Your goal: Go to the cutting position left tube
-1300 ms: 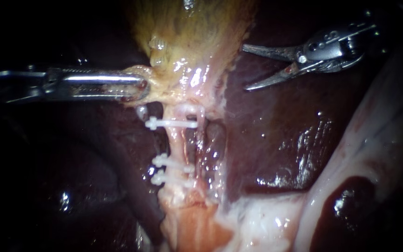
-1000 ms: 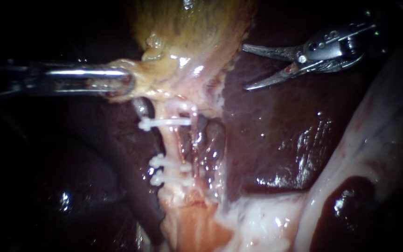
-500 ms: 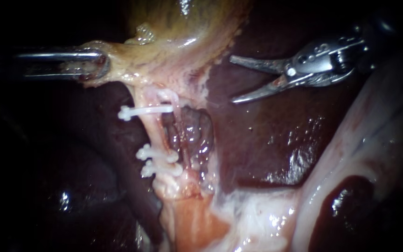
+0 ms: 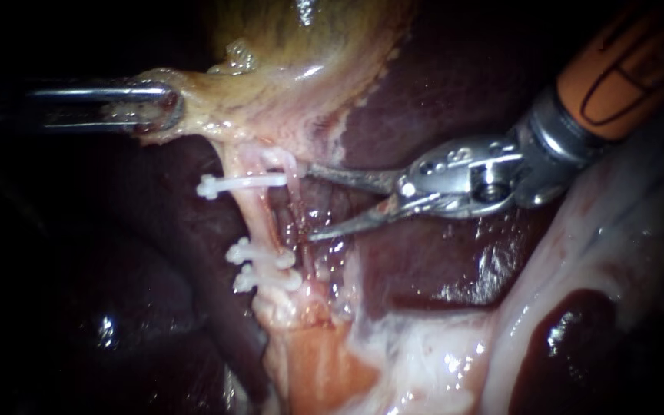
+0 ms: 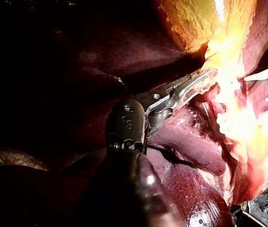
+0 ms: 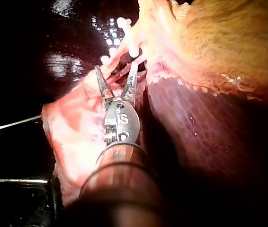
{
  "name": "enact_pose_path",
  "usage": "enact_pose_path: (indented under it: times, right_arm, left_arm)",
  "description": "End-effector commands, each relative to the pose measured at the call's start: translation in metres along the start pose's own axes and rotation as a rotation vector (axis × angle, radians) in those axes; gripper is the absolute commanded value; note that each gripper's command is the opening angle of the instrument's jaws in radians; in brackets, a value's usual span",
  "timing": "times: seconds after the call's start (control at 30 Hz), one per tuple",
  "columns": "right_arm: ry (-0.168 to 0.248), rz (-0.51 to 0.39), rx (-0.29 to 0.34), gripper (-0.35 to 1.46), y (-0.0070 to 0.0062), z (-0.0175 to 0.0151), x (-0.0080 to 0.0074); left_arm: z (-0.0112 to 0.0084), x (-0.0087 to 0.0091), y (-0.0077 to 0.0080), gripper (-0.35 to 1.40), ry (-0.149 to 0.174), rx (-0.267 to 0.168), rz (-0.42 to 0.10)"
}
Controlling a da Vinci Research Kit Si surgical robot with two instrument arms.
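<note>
The pale left tube (image 4: 253, 219) runs down from the gallbladder (image 4: 309, 46), with one white clip (image 4: 240, 183) high on it and two clips (image 4: 263, 265) lower down. A thinner dark tube (image 4: 299, 223) lies just to its right. My right instrument (image 4: 310, 204) has its blades open, tips level with the bare stretch between the upper and lower clips, just right of the left tube. In the right wrist view its open blades (image 6: 116, 67) point at the clipped tube (image 6: 124, 52). My left instrument (image 4: 155, 115) is shut on the gallbladder's edge, also gripped in the left wrist view (image 5: 200, 80).
Dark red liver (image 4: 439, 230) lies under and to the right of the tubes. A pale glistening band of tissue (image 4: 578, 253) crosses the lower right. Orange-pink tissue (image 4: 324, 369) sits below the lower clips.
My left instrument pulled the gallbladder's edge leftward, stretching the tube, then held still. My right instrument came down and left from over the liver to the tube, blades still open.
</note>
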Motion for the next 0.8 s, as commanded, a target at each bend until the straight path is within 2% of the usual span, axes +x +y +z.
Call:
enact_pose_path:
  times: [0.03, 0.3, 0.6, 0.73, 0.8]
  right_arm:
    - [-0.004, 0.009, 0.012, 1.45, -0.0001, 0.0004, -0.0003]
    - [-0.011, 0.039, 0.054, 1.45, -0.0003, 0.0027, -0.0013]
    - [-0.014, 0.075, 0.068, 1.43, 0.0013, 0.0054, -0.0024]
    - [-0.022, 0.095, 0.083, 1.43, 0.0018, 0.0071, -0.0025]
    - [-0.011, 0.109, 0.096, 1.43, 0.002, 0.008, -0.0023]
  left_arm:
    - [0.0, 0.0, 0.0, -0.35, 0.0, 0.0, 0.0]
    - [0.0, 0.0, 0.0002, -0.35, 0.0, 0.001, 0.0]
    - [0.0, 0.0, 0.0004, -0.35, 0.001, 0.002, 0.0]
    - [0.0, 0.0, 0.0004, -0.35, 0.001, 0.002, 0.0]
    - [0.0, 0.0, 0.0004, -0.35, 0.001, 0.002, 0.0]
